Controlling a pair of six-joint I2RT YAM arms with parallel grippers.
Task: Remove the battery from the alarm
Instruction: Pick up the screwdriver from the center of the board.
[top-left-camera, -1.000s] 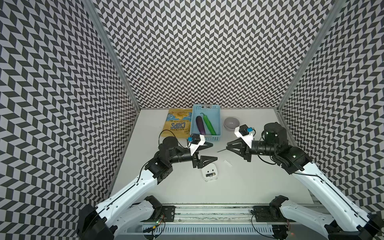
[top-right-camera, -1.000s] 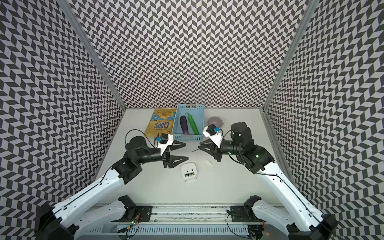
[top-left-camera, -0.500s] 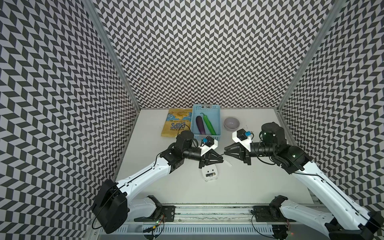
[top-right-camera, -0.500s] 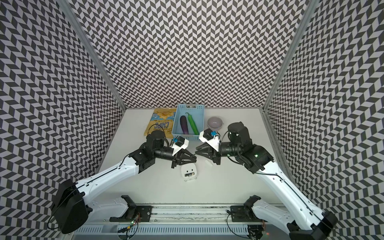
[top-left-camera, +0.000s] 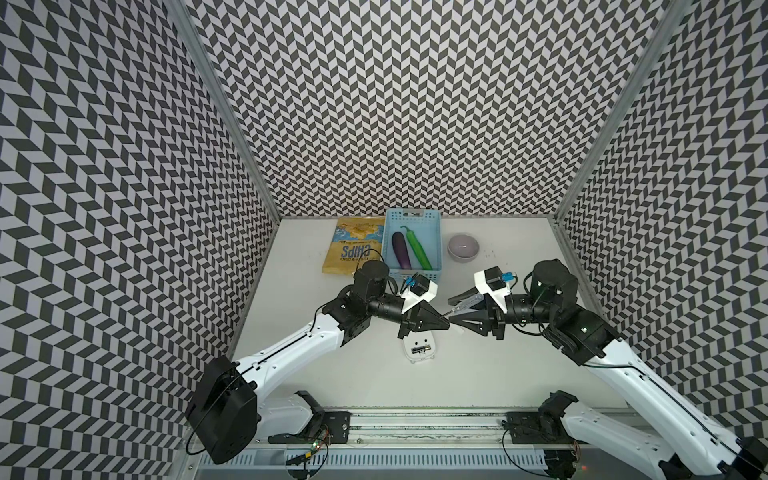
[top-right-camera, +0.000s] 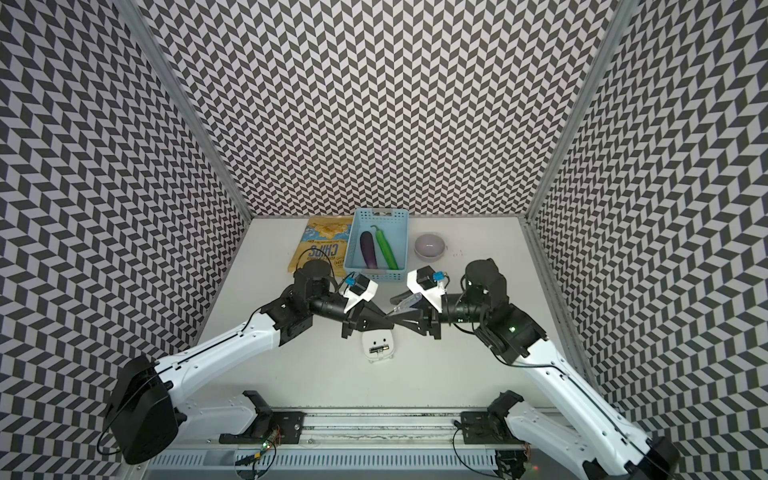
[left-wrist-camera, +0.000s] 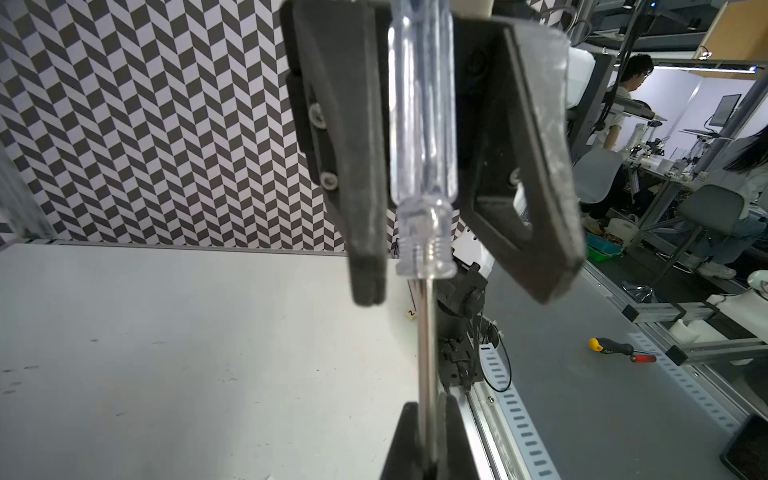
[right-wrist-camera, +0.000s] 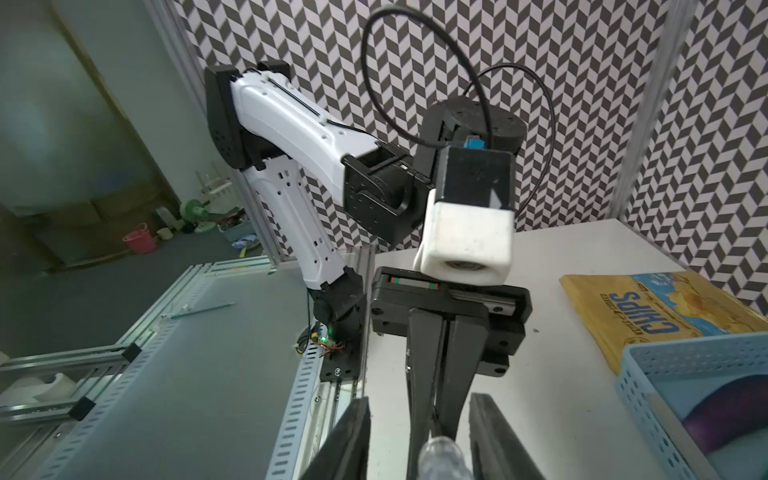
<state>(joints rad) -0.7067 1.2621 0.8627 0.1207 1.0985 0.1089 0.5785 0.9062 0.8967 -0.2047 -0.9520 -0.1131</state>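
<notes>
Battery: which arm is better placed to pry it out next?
Right, probably: the left claw is shut on the screwdriver shaft; the right claw stands open around the handle.

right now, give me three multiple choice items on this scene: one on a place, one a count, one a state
1. Where is the battery? A in the back of the alarm; B on the chips bag; C in the bowl.
2. How many vegetables lie in the blue basket? A one; B two; C three.
3. The left claw is: A wide open; B shut on the screwdriver shaft; C shut on the battery.
Key: A, the dark cylinder sits in the white clock's back slot; B, only an eggplant and a green chilli are inside; B, the left wrist view shows it pinching the metal shaft.
</notes>
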